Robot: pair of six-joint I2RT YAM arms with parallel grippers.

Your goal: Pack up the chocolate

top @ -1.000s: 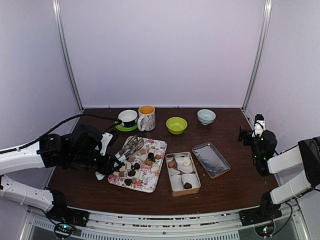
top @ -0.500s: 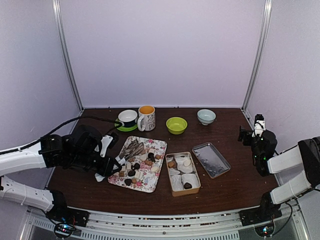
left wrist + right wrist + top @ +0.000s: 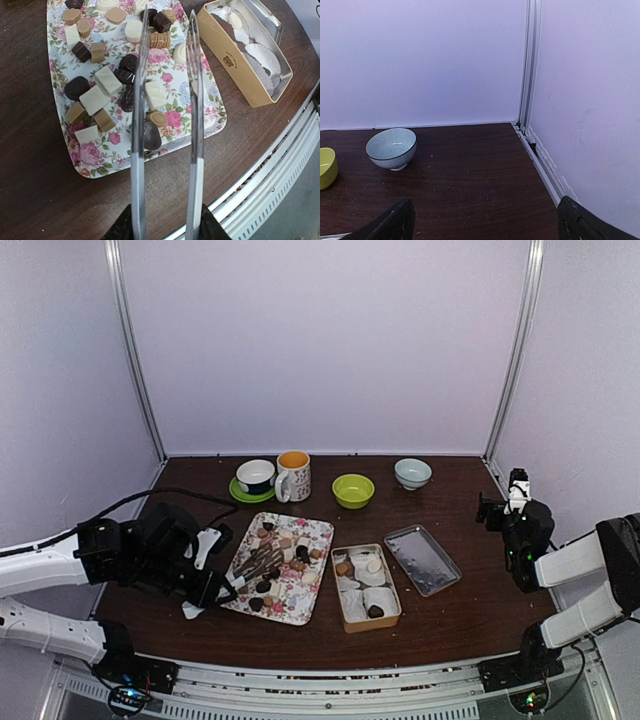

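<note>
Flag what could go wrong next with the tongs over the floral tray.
The chocolate lies crowded, so the tongs, held between the fingers of the left gripper, may pinch two pieces or knock neighbours off the tray. A smooth piece might also slip out on the way to the tin.

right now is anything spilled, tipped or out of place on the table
Nothing spilled or tipped. No chocolates lie loose on the table; they sit on the flowered tray or in the open tin. The tray is slanted to the table edge, the lid beside the tin.
</note>
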